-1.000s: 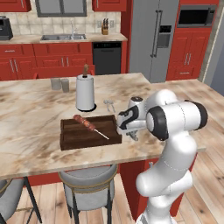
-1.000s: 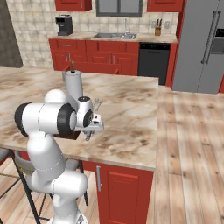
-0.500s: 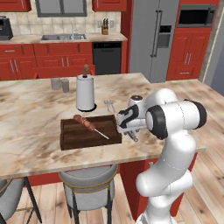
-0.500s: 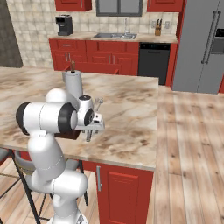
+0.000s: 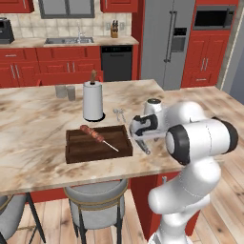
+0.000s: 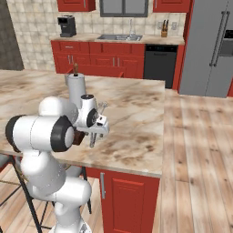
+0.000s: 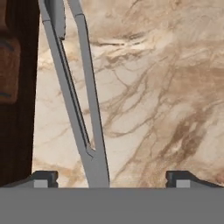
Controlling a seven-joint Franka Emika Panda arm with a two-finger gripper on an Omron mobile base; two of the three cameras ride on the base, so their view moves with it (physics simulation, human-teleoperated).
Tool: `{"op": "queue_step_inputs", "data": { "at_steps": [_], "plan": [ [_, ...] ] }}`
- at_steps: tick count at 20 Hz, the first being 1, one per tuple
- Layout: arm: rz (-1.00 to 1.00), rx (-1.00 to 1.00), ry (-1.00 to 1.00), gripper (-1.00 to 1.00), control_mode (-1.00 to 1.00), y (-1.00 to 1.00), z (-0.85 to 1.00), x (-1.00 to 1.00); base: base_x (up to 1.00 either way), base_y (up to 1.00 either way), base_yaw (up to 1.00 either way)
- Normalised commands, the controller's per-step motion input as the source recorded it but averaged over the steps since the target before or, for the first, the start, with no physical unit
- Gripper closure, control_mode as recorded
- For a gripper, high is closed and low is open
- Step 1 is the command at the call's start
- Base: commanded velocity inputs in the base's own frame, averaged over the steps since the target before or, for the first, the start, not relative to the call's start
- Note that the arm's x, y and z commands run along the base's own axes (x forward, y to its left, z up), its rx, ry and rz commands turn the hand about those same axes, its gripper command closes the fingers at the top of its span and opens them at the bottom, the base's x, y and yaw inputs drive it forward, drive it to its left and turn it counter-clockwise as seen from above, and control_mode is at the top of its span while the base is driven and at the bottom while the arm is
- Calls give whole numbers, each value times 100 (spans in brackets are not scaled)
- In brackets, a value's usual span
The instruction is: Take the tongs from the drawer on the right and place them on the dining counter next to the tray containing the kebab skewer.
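The dining counter point(image 5: 43, 124), a broad island of beige brown-veined marble on a red base, spreads across both base views, with the wooden floor point(image 6: 200, 150) running past its right end and two grey stools point(image 5: 95, 200) tucked under its near edge. The white arm bends low over the counter's near right part, its hand pointing down at the marble. On the counter sits the tray point(image 5: 76, 152), dark brown with low rims, and the kebab skewer point(image 5: 97, 137) lies slantwise inside it, meat chunks toward the far left end. A white paper towel roll point(image 5: 93, 101) stands upright just behind the tray, and two small glasses point(image 5: 66, 91) stand farther back to the left. The gripper point(image 7: 109, 179) hangs just above the counter beside the tray's right rim, its jaws spread wide with the two dark fingertips point(image 7: 41, 178) far apart and closing on nothing. The tongs point(image 7: 72, 100) lie flat on the marble between those tips, nearer the left one, free of both, their two slim grey arms running alongside the tray's dark wall point(image 7: 19, 96) and joining at the end nearest the hand.
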Motion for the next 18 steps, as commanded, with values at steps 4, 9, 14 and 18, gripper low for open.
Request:
{"op": "queue_step_inputs", "data": {
  "at_steps": [4, 9, 14, 18],
  "plan": [
    [-14, 0, -6, -100, -100, -12, 93, -37, 0, 0, 0],
    [-8, 0, -7, -100, -100, -2, 100, -22, 0, 0, 0],
    [-1, 0, -5, -100, -100, 0, 86, -7, 0, 0, 0],
    [0, 0, -10, -100, -100, 0, 60, -17, 0, 0, 0]
  ]
}}
